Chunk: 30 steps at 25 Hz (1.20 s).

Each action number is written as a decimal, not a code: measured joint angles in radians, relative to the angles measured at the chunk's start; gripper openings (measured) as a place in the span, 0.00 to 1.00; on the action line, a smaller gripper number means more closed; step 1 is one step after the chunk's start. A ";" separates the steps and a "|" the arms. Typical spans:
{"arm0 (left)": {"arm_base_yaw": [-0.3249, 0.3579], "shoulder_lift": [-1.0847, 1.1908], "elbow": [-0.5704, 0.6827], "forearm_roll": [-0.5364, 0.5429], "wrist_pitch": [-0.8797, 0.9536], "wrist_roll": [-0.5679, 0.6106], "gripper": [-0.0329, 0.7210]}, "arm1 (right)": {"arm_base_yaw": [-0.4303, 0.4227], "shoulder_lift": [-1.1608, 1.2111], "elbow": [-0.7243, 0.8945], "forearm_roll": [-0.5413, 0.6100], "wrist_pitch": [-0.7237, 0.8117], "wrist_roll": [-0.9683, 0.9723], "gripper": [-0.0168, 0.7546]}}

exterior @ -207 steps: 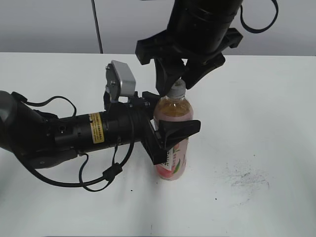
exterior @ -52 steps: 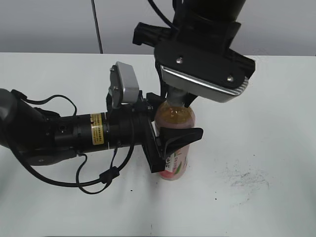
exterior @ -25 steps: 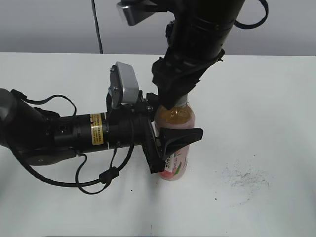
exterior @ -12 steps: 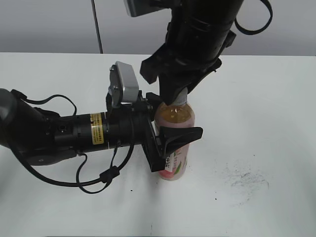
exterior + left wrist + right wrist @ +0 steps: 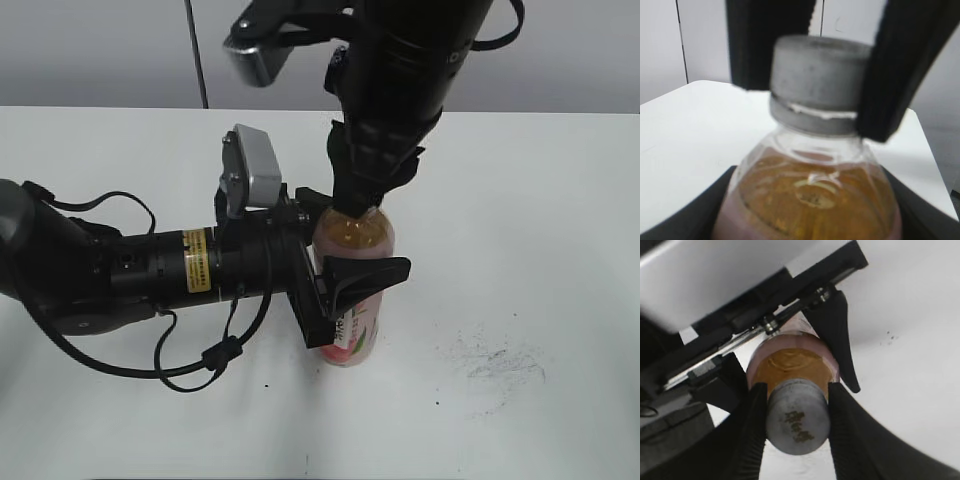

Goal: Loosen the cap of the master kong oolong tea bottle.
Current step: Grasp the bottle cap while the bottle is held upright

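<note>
While our left claw (image 5: 352, 285) clamps the bottle (image 5: 352, 300) upright on the table (image 5: 540, 250), our right claw (image 5: 362, 205) comes down onto its top, hiding the cap. From the left wrist, black fingers (image 5: 902, 75) press both sides of the grey cap (image 5: 817, 82); amber tea fills the shoulder. From the right wrist, the cap (image 5: 796, 424) sits pinched between the fingers. We judge twisting is next, with both grips kept firm.

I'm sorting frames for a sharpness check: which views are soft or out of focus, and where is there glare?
Left wrist view: the cap and bottle sit very close and look soft, edges smeared. Right wrist view: the cap is fairly sharp, its marking visible, while the pale housing at top is blurred and bright. Exterior view: evenly lit and sharp, no strong glare on the table.
</note>
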 joint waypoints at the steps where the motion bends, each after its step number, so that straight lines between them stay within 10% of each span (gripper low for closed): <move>1: 0.000 0.000 0.000 0.000 0.000 0.000 0.64 | 0.000 0.000 0.000 0.001 0.000 -0.083 0.38; 19: 0.000 0.000 0.000 0.001 0.000 0.007 0.64 | 0.002 -0.003 0.000 0.005 0.011 -1.651 0.38; 25: 0.000 0.000 0.000 0.002 0.000 0.007 0.64 | 0.009 -0.003 0.000 -0.002 0.009 -1.731 0.38; 30: 0.000 0.000 0.000 0.004 -0.002 0.005 0.64 | 0.007 -0.003 -0.001 -0.008 0.007 -1.408 0.44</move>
